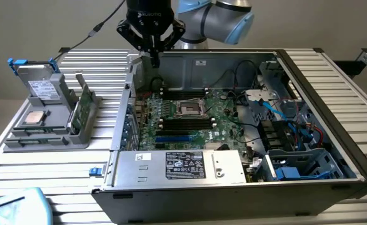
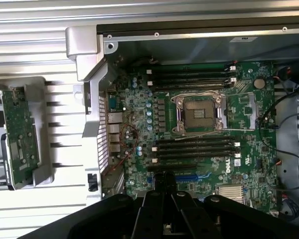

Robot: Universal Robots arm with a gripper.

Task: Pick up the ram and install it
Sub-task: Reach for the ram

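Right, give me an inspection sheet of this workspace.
Surface: slatted metal table carrying an open computer case and a grey holder.
Job's things: ram standing in the grey holder; motherboard slots look empty.
Clutter: hard drive and processor chip in the same holder.
Grippers: gripper shut, empty, hovering over the case.
Cables: blue and red cables inside the case at the exterior view's right; black cable near the gripper.
Surroundings: plain wall; pale blue object at the table's corner.

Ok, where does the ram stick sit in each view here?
Exterior view: the ram stands on edge in the grey holder, to the exterior view's left of the case.
Wrist view: the ram sits in that same holder, outside the case wall.
Shared landmark: the processor socket.
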